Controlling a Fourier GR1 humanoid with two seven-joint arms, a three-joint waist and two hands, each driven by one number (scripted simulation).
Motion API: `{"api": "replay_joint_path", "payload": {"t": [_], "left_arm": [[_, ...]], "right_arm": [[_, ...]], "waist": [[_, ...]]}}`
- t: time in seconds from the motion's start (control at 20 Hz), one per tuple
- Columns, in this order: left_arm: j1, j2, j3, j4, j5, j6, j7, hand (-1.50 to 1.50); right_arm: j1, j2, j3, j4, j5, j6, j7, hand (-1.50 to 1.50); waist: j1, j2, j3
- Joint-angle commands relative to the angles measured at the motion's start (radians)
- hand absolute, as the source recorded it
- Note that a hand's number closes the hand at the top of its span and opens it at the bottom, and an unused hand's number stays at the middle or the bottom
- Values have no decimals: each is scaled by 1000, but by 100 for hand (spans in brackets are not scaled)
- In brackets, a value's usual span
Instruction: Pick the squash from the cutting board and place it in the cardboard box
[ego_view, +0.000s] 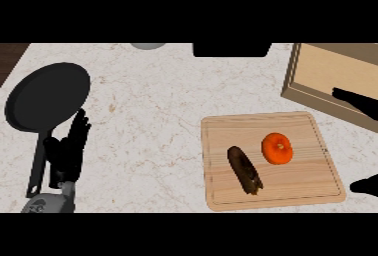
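Marble desk (162, 100) fills the head view, frying pan (46, 97) at the left. On the cutting board (295, 192) lie the orange squash (277, 148), round and ribbed, and just beside it a dark long vegetable (245, 170). Left hand (70, 150) rests by the pan handle, fingers straight and relaxed. Right hand (358, 102) shows over the cardboard box (325, 70), dark against its wall; whether it's spread or curled, can't tell. Squash untouched: looks like the pick hasn't begun. Next up, bring that hand back over the board.
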Motion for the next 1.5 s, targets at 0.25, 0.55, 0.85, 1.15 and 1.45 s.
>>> {"api": "replay_joint_path", "payload": {"t": [0.25, 0.55, 0.85, 1.15, 1.45], "left_arm": [[-14, -23, 27, 21, -19, -19, 5, 0], [43, 9, 30, -160, -48, -7, 119, 0], [53, -66, 32, -102, -89, -16, 76, 0], [-26, -95, 82, 23, -112, -37, 12, 0], [-39, -77, 112, -11, -132, -59, 89, 0]], "right_arm": [[-37, 31, 93, -135, 89, 148, 294, -150], [-92, 161, 175, -142, 132, 215, 457, -150], [-116, 289, 189, -133, 213, 250, 506, -150], [-116, 308, 168, -79, 290, 316, 479, -150], [-100, 423, 212, -125, 377, 321, 568, -150]], "waist": [[-3, 0, 0], [4, -1, 1], [1, 0, 1], [-2, 1, 1], [-2, 1, 1]]}}
